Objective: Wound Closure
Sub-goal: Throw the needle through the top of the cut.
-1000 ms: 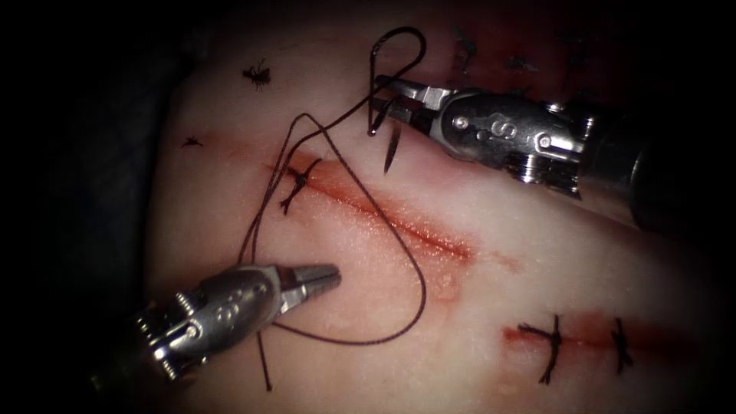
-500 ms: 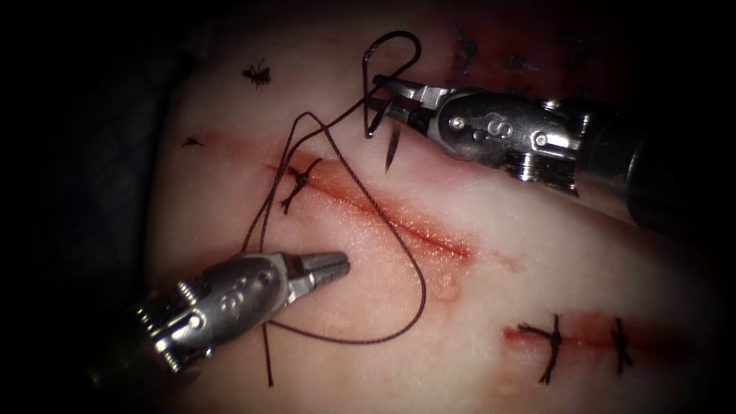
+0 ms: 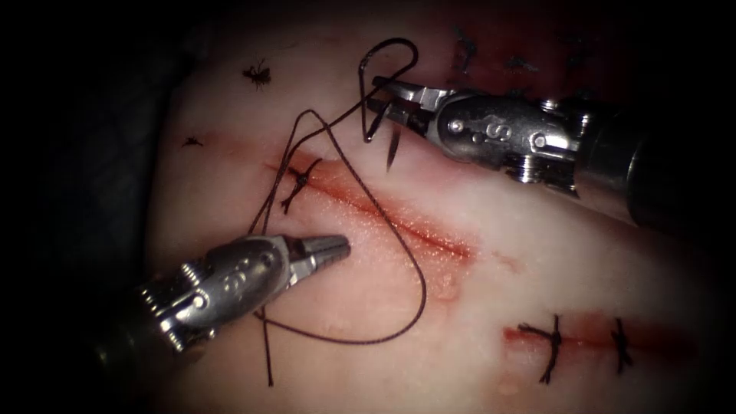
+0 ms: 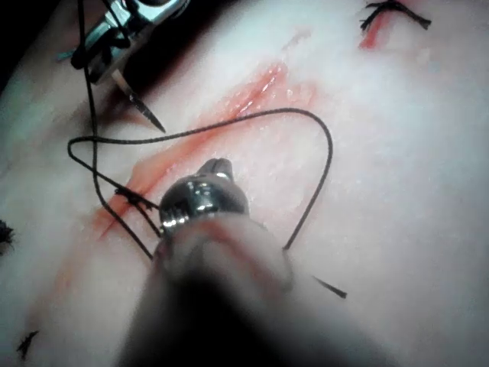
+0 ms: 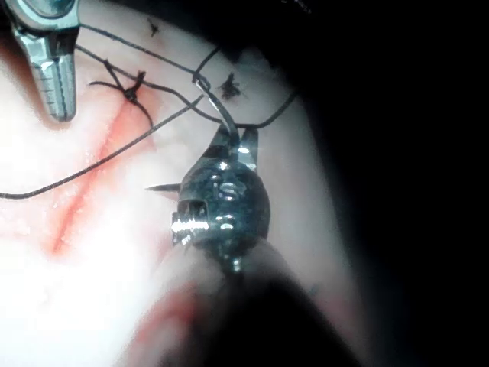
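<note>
Two tools over tissue. Right tool, far of cut, clamps needle mid-curve, clear of tissue. Left tool, jaws together, empty, has crept toward cut beside slack thread.

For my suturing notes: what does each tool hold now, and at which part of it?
The right tool holds the needle near its mid-curve, clear of the tissue. The left tool holds nothing; its jaws are shut.
</note>
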Available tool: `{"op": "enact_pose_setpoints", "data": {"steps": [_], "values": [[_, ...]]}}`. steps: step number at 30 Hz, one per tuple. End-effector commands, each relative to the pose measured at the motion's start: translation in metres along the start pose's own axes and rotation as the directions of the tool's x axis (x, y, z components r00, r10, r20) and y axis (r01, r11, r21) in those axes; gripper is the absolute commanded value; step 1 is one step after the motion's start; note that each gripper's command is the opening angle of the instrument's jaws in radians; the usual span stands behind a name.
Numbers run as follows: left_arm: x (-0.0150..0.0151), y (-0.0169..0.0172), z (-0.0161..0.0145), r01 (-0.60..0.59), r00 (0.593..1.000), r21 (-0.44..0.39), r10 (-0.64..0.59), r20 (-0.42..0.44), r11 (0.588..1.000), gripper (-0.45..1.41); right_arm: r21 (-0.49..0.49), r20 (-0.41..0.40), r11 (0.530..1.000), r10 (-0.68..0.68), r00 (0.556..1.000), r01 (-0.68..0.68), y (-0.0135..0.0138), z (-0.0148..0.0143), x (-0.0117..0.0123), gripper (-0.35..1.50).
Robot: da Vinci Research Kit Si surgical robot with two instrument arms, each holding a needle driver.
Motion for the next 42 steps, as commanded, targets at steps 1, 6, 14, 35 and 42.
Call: {"op": "enact_pose_setpoints", "data": {"steps": [1,6,14,35,42], "values": [[0.0002,-0.0003,0.0009,-0.001,1.000,0.003,0.001,-0.002,1.000,-0.35,-0.003,-0.002,1.000,-0.005,1.000,0.005,-0.0003,0.0009,-0.0002,-0.35],[0.0002,-0.0008,0.0012,0.004,1.000,0.013,-0.004,0.003,1.000,-0.35,-0.016,-0.004,1.000,-0.020,1.000,0.020,-0.0017,0.0012,-0.0005,-0.35],[-0.0002,-0.0007,0.0012,0.009,1.000,0.022,-0.009,0.007,1.000,-0.35,-0.054,-0.014,0.998,-0.038,0.999,0.037,-0.0032,0.0014,-0.0012,-0.35],[-0.0003,-0.0009,0.0015,0.011,1.000,0.031,-0.011,0.011,0.999,-0.35,-0.069,-0.014,0.996,-0.060,0.998,0.059,-0.0056,0.0020,-0.0012,-0.35],[-0.0003,-0.0010,0.0015,0.011,1.000,0.032,-0.011,0.011,0.999,-0.35,-0.063,-0.013,0.997,-0.053,0.999,0.052,-0.0071,0.0020,-0.0014,-0.35]]}}
